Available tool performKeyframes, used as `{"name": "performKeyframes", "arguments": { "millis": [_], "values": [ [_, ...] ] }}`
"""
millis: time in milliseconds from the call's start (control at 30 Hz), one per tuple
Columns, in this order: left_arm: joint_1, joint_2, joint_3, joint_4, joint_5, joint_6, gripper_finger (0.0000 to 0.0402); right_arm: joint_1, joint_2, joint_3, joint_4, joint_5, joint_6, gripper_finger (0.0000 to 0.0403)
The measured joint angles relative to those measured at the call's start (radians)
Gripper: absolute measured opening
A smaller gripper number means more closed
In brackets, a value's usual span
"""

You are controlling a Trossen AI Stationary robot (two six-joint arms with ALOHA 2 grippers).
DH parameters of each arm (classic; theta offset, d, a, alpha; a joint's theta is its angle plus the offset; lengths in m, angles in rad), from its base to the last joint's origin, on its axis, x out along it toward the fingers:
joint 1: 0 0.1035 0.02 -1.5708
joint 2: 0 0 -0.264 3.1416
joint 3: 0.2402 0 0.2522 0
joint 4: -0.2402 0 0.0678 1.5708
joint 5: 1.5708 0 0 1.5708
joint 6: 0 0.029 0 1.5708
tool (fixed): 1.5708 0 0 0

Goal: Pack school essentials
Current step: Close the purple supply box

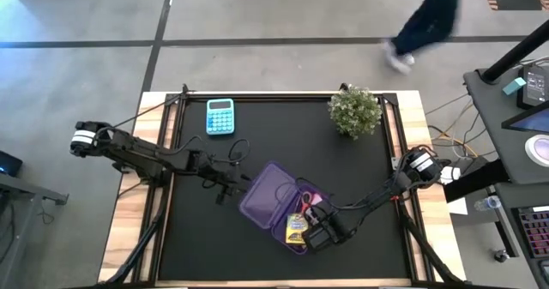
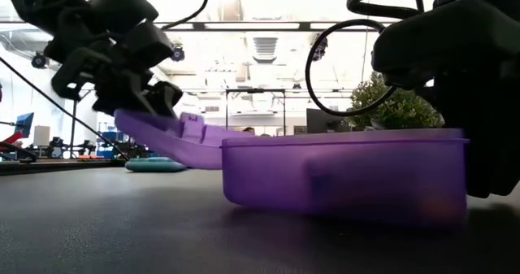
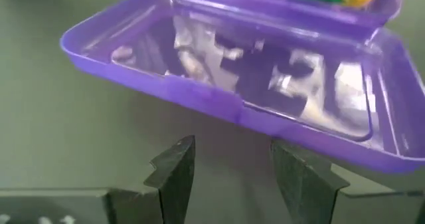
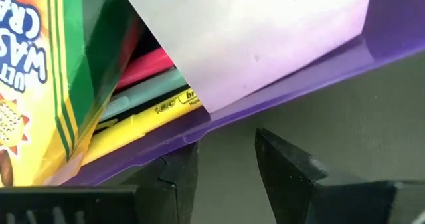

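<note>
The translucent purple case stands open mid-table. Its lid [image 1: 264, 189] is folded out toward the left and slants upward from the hinge [image 2: 199, 132]. The base [image 1: 300, 225] rests on the table and holds the yellow crayon box [image 4: 33, 64], the lilac note pad [image 4: 265, 31], and pink [image 4: 149, 64], green [image 4: 153, 88] and yellow pens [image 4: 153, 111]. My left gripper [image 3: 229, 154] is open just short of the lid's free edge [image 3: 199, 98]. My right gripper [image 4: 222, 147] is open at the base's outer wall [image 4: 279, 84], on the case's near-right side. My left gripper touches nothing: a strip of table shows between its fingertips and the lid's edge. My right gripper has its fingertips [image 4: 182, 157] right at the base's outer wall, coming steeply down from the table's right. I cannot tell whether they touch it.
A teal calculator [image 1: 220, 116] lies at the far left of the black mat. A small potted plant [image 1: 355, 111] stands at the far right. A person [image 1: 425, 23] walks past beyond the far edge. The mat [image 1: 206, 246] near the case's left is bare.
</note>
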Motion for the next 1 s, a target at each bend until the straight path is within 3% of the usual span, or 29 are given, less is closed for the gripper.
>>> {"name": "performKeyframes", "arguments": {
  "millis": [733, 1000],
  "values": [
    [-0.001, -0.004, 0.117, 0.014, 0.084, -0.054, 0.0182, -0.027, 0.0, 0.0, 0.022, 0.011, 0.0, 0.0139],
    [-0.005, 0.017, 0.147, 0.054, 0.113, -0.085, 0.0182, -0.061, 0.0, 0.0, 0.04, 0.068, -0.024, 0.0139]
  ]
}}
